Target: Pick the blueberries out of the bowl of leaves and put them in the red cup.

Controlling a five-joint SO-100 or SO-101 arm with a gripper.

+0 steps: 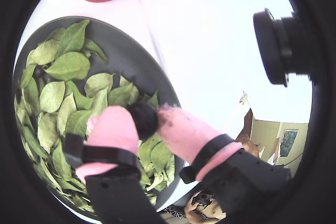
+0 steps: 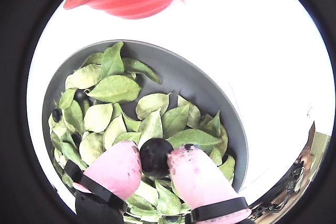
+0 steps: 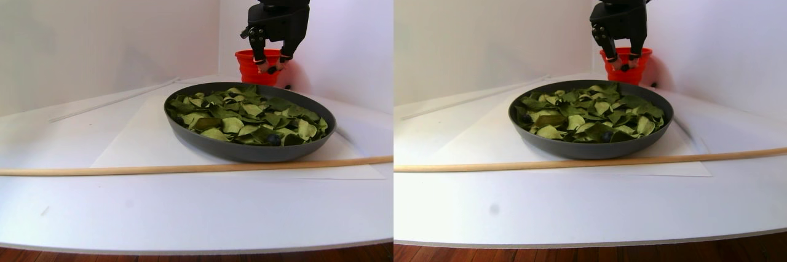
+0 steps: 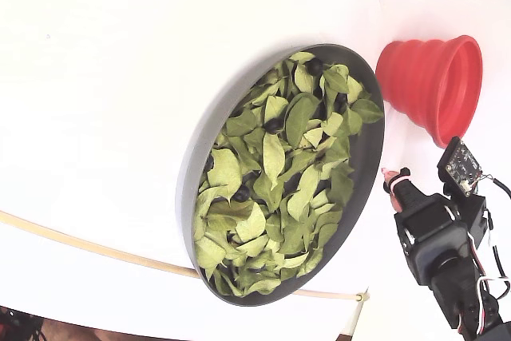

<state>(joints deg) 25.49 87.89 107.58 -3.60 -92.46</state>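
Note:
My gripper (image 1: pixel 143 119) is shut on a dark blueberry (image 2: pixel 155 157), pinched between its pink pads (image 2: pixel 118 169). It hangs a little above the dark grey bowl (image 2: pixel 189 77), near the rim on the side of the red cup (image 4: pixel 431 81). Green leaves (image 2: pixel 113 87) fill the bowl, and other blueberries (image 2: pixel 56 114) peek out among them. In the stereo pair view the gripper (image 3: pixel 271 68) sits in front of the red cup (image 3: pixel 249 65), over the bowl's (image 3: pixel 246 151) far edge. The fixed view shows the fingertips (image 4: pixel 393 175) just outside the bowl's (image 4: pixel 369 157) rim.
A long wooden stick (image 3: pixel 184 167) lies across the table in front of the bowl. White paper (image 3: pixel 135 139) lies under the bowl. White walls close in behind the cup. A black camera lens (image 1: pixel 275 45) juts into a wrist view at right.

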